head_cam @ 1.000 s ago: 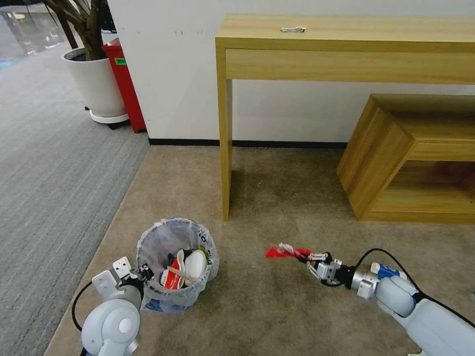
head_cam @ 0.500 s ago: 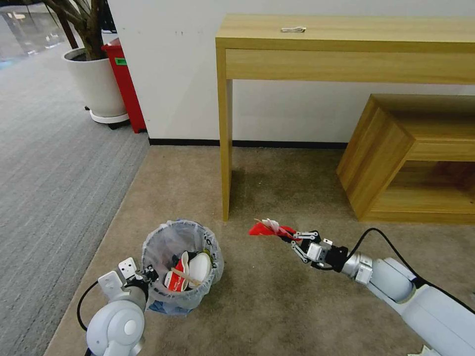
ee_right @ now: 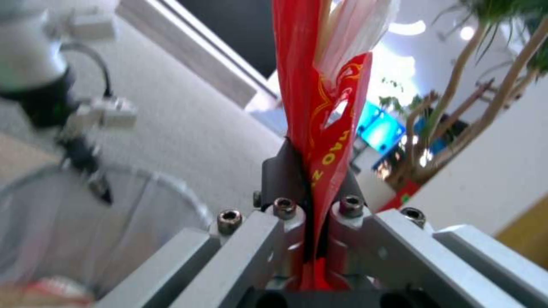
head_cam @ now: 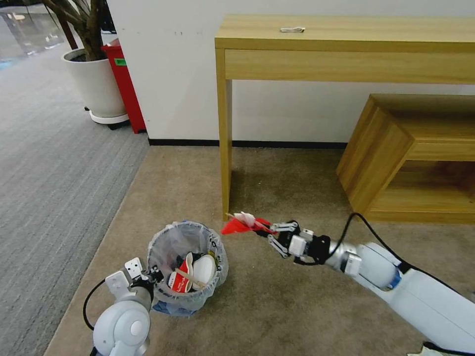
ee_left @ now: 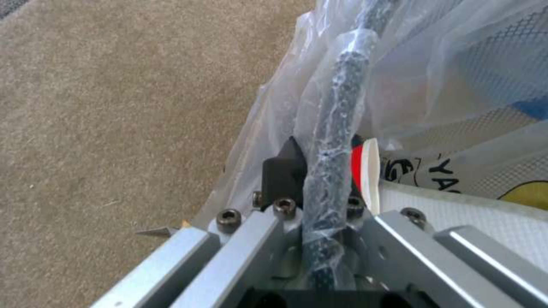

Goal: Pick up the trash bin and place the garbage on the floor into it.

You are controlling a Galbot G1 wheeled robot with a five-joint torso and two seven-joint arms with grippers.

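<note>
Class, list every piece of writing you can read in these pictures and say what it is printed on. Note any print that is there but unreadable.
"HAO" and a cut-off "Z": yellow letters on the crushed red wrapper clamped in the right gripper.
"YA", cut off: black letters on the clear plastic liner of the trash bin, whose rim the left gripper grips.
Green label on the red container by the plant: unreadable.
Print on the red cup in the bin: unreadable.

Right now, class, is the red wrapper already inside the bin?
No, the right claw holds the red wrapper outside the bin.
</note>
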